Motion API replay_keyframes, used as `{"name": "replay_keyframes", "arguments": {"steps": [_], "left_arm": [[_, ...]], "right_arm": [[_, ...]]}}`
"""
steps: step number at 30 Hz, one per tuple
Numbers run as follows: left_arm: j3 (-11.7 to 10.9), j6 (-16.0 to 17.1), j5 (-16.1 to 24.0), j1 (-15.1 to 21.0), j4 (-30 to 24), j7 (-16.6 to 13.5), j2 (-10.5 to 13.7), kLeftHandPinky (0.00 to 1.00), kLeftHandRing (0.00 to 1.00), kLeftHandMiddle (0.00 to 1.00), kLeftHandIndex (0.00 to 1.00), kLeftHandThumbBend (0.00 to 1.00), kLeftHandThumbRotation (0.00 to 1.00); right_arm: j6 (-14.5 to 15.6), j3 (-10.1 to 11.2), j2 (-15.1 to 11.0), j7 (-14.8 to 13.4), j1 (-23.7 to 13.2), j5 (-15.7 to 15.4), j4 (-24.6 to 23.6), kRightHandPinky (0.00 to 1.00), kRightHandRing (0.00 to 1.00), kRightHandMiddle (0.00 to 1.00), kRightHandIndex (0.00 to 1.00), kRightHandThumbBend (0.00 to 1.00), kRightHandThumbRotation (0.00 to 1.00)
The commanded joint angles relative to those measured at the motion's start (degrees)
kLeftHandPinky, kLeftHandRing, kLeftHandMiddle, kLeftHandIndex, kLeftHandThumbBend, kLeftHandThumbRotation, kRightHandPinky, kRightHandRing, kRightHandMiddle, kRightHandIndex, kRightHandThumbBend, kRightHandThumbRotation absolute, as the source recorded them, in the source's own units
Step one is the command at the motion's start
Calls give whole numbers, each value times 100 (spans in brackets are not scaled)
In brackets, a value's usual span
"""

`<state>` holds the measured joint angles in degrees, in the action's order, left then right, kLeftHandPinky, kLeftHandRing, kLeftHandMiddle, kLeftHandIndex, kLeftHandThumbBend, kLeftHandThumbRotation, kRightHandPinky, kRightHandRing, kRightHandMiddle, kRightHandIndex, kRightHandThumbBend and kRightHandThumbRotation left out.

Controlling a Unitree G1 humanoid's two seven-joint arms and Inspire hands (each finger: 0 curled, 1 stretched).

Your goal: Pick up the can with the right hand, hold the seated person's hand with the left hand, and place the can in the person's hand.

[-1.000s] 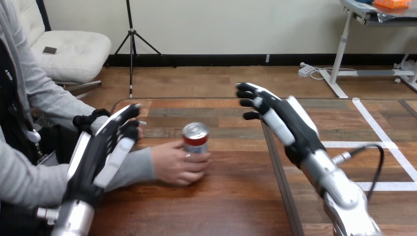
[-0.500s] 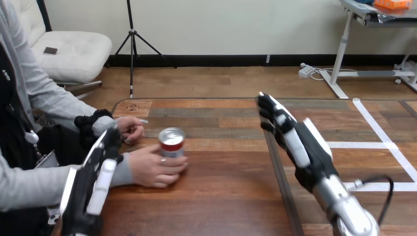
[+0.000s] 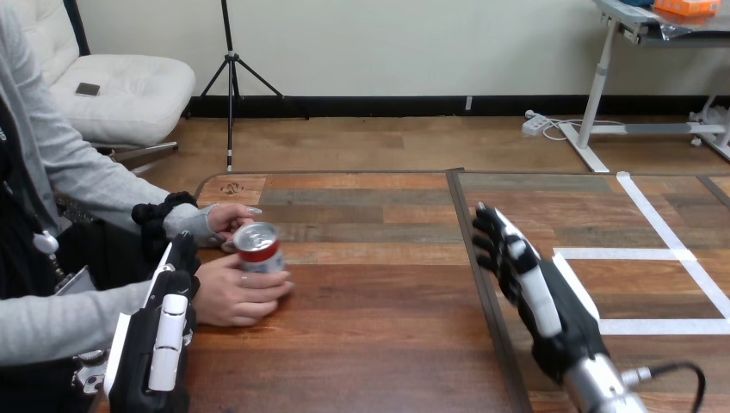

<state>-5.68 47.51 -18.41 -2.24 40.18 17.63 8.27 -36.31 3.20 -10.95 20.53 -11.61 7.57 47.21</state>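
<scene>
Can (image 3: 258, 248) upright near the tabletop's (image 3: 379, 335) left edge, wrapped in the person's nearer hand (image 3: 231, 294), base at or just above the wood. Person's farther hand (image 3: 225, 219) just behind the can, toward the far-left corner; cannot tell if touching it.

Right hand (image 3: 527, 286) well apart from the can, over the right side of the tabletop past the seam. Fingers straight and spread, palm empty.

Left hand (image 3: 165, 334) at the near-left corner, beside the grey sleeve of the person's nearer arm. Fingers extended and pointing away from the robot, curled round nothing; no grasp on the person's hand or wrist seen, and contact with the sleeve cannot be told.

Judged from the layout: delivery looks done, with the can in the person's keeping and no robot hand on it. Nothing obvious left bar parking both arms.
</scene>
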Motion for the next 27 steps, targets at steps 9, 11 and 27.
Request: {"name": "replay_keyframes", "arguments": {"steps": [9,11,27], "left_arm": [[-55,282,176,-12,-431,138,-224,100,95,93,93,63,94],[-55,264,227,-5,-434,133,-223,100,95,93,92,62,93],[-52,-87,402,148,-459,4,-318,100,95,92,91,56,93]], "right_arm": [[-1,97,186,117,225,309,-729,100,98,99,99,100,100],[58,77,181,130,285,295,-769,100,98,99,99,100,100],[121,143,303,320,343,380,-709,99,96,98,98,95,100]]}}
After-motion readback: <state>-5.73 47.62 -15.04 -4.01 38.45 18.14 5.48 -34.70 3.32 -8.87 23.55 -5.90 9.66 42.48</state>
